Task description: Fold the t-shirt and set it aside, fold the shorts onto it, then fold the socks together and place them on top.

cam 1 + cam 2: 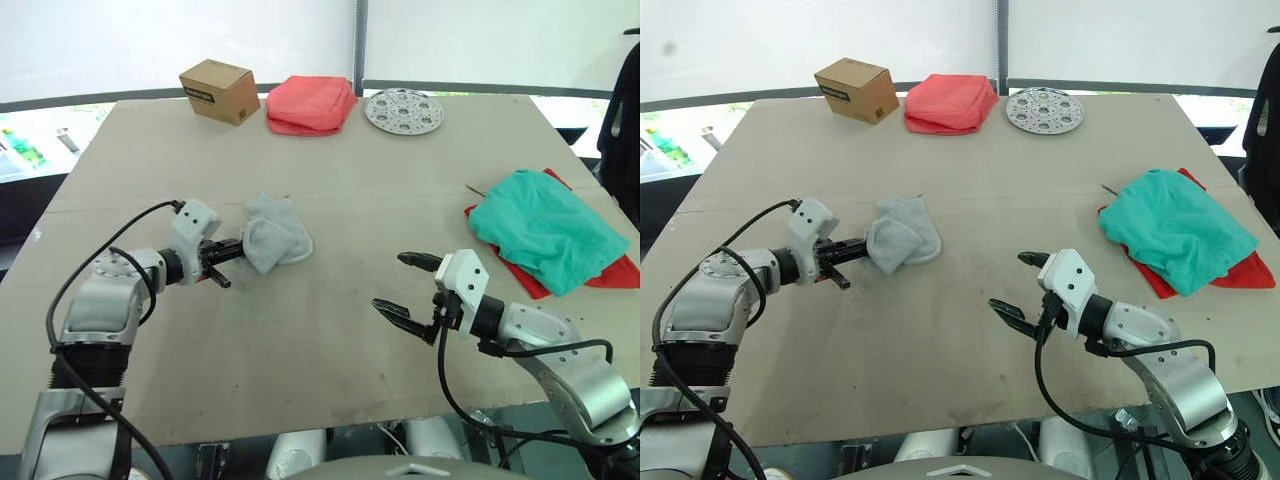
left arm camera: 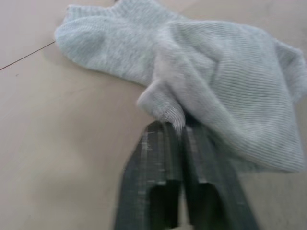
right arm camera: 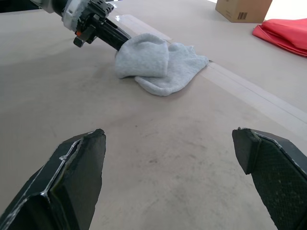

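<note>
Left hand (image 1: 232, 252) pinched shut on socks (image 1: 275, 234) edge — bundle extends straight ahead of fingertips. Right hand (image 1: 408, 285) spread wide, empty — well apart.

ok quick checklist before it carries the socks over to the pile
1. Left tool shut on the socks: ok, edge pinched.
2. Both socks caught in the pinch: cannot tell.
3. Socks folded together: not yet, only loosely bunched.
4. Shorts lying on the t-shirt: ok.
5. Right tool open and apart from the socks: ok.
6. Table between socks and shorts free of things: ok.
</note>
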Robot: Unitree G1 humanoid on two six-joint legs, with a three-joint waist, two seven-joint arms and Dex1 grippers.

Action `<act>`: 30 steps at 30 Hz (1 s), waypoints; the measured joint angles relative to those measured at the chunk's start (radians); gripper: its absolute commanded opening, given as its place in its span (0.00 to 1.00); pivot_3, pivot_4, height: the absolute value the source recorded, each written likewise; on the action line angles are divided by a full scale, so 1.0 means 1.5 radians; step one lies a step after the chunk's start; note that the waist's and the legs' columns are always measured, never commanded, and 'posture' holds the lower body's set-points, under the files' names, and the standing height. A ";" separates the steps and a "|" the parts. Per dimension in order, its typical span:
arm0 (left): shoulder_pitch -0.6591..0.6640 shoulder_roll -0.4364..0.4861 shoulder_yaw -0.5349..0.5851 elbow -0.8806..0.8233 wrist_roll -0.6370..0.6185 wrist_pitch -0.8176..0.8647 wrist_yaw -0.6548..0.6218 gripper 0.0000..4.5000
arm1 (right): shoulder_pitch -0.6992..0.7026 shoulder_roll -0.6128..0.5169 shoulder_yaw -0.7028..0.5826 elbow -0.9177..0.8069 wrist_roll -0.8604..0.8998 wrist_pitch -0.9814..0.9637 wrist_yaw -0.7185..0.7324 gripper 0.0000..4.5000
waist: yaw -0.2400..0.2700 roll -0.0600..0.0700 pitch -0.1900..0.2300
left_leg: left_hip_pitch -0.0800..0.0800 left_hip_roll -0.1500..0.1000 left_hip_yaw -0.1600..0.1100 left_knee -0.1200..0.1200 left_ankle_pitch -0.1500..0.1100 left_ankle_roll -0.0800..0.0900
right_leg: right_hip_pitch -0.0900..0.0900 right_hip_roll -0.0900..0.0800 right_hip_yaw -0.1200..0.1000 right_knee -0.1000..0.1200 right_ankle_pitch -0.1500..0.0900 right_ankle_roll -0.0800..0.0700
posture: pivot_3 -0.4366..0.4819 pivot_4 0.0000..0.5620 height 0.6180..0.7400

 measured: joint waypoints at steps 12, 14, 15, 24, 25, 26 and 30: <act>-0.226 0.030 -0.043 0.044 -0.006 -0.115 -0.141 0.01 | 0.002 0.000 0.000 -0.002 0.000 0.012 -0.012 1.00 | -0.001 0.000 0.000 | 0.000 -0.001 0.000 0.000 0.000 0.000 | 0.000 0.000 0.000 0.000 0.000 0.000 | 0.48 0.27 1.00; -0.242 0.030 -0.061 0.063 0.001 -0.124 -0.159 0.01 | 0.002 0.000 0.000 -0.003 0.000 0.012 -0.013 1.00 | -0.005 0.000 0.000 | 0.000 -0.001 0.001 0.000 0.000 0.000 | 0.000 0.001 0.000 0.000 0.000 0.000 | 0.48 0.27 1.00; -0.253 0.026 -0.078 0.089 0.005 -0.124 -0.173 0.01 | 0.003 -0.001 0.000 -0.004 -0.001 0.012 -0.014 1.00 | -0.006 0.000 0.000 | 0.000 -0.001 0.000 0.000 0.000 0.000 | 0.000 0.001 0.000 0.000 0.000 0.001 | 0.48 0.27 1.00; -0.274 0.034 -0.159 0.291 0.118 -0.289 -0.228 0.01 | 0.036 -0.004 -0.001 -0.031 -0.014 0.013 -0.034 1.00 | -0.011 0.000 0.000 | 0.000 -0.001 0.000 0.000 0.000 0.000 | 0.000 0.001 0.000 0.000 0.000 0.000 | 0.48 0.27 1.00; -0.275 0.029 -0.164 0.310 0.126 -0.309 -0.232 0.01 | 0.037 -0.004 -0.001 -0.032 -0.015 0.013 -0.037 1.00 | -0.010 0.000 0.000 | -0.001 -0.001 0.000 0.000 0.000 0.000 | 0.000 0.001 0.000 0.000 0.000 0.000 | 0.48 0.27 1.00; -0.275 0.021 -0.166 0.328 0.133 -0.328 -0.237 0.01 | 0.037 -0.004 -0.001 -0.032 -0.017 0.013 -0.039 1.00 | -0.008 0.000 0.000 | -0.001 -0.001 0.000 0.000 0.000 0.000 | 0.000 0.001 0.000 0.000 0.000 0.000 | 0.48 0.27 1.00; -0.287 -0.004 -0.174 0.369 0.144 -0.361 -0.242 0.01 | 0.043 -0.004 -0.001 -0.040 -0.021 0.013 -0.042 1.00 | -0.004 0.000 0.000 | -0.001 -0.001 0.000 0.001 0.000 0.000 | 0.000 0.001 0.000 0.000 0.000 0.001 | 0.48 0.27 1.00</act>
